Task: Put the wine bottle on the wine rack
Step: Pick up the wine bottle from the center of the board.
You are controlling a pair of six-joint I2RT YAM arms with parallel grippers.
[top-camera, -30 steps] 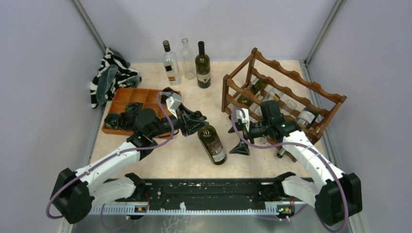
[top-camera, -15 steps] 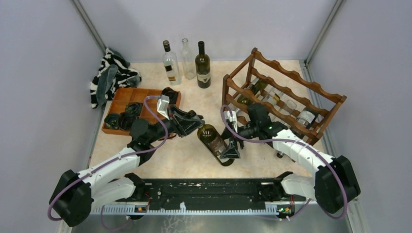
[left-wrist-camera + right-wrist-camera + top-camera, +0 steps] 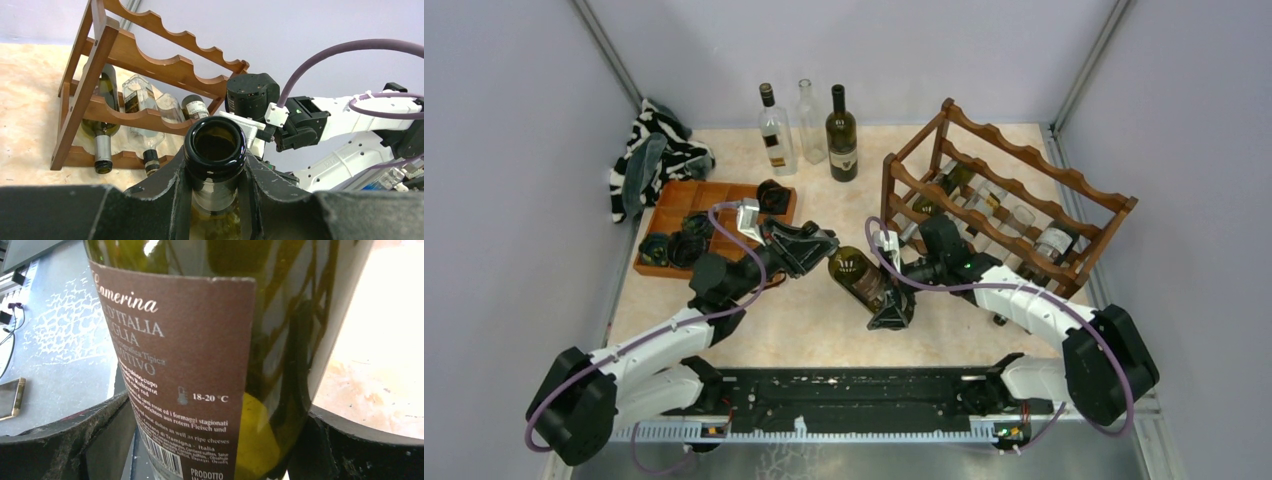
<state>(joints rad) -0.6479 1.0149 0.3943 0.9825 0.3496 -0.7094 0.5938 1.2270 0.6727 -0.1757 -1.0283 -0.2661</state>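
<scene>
Well, the desk (image 3: pixel 804 330) carries the wine rack (image 3: pixel 1009 200) back right, its rails half-hiding four lying bottles (image 3: pixel 137 97). Three upright bottles (image 3: pixel 809 122) stand behind. Mid-desk, the wine bottle (image 3: pixel 856 275) tilts — my left end effector (image 3: pixel 822 252) clamps its neck, my right end effector (image 3: pixel 891 305) gapes astride its body, contact unclear.

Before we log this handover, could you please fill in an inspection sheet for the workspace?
Surface: beige table, no spill seen.
Job's things: wine bottle tilted, held by its neck; wine rack at the right, other bottles lying in it.
Clutter: three upright bottles at the back; tray of dark items; striped cloth.
Grippers: left gripper shut on the neck; right gripper open, jaws either side of the body.
Cables: purple cable arching over the right arm, no snag seen.
Surroundings: grey walls.
</scene>
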